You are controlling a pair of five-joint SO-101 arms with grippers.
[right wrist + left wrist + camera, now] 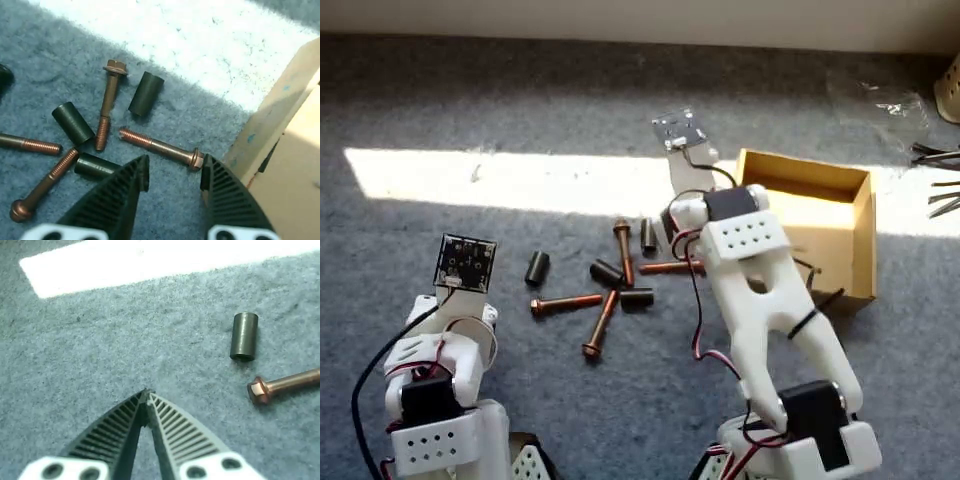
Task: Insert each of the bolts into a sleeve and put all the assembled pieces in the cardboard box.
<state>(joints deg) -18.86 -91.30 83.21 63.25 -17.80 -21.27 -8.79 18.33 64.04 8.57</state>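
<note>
Several copper bolts and several dark sleeves lie loose on the grey carpet (440,120). My right gripper (174,175) is open just above one bolt (162,147), whose head lies close to the cardboard box (280,125). Around it lie a sleeve (146,93), a second sleeve (73,123), a third sleeve (97,166) and another bolt (110,100). My left gripper (146,395) is shut on nothing, low over bare carpet. Beyond it lie a separate sleeve (244,336) and a bolt head (259,390). In the high view the box (815,215) stands open to the right of the pile.
A bright strip of sunlight crosses the carpet behind the parts. Dark tools (935,180) and a clear plastic bag (880,100) lie at the far right. Bare carpet stretches to the left of the sleeve (537,267).
</note>
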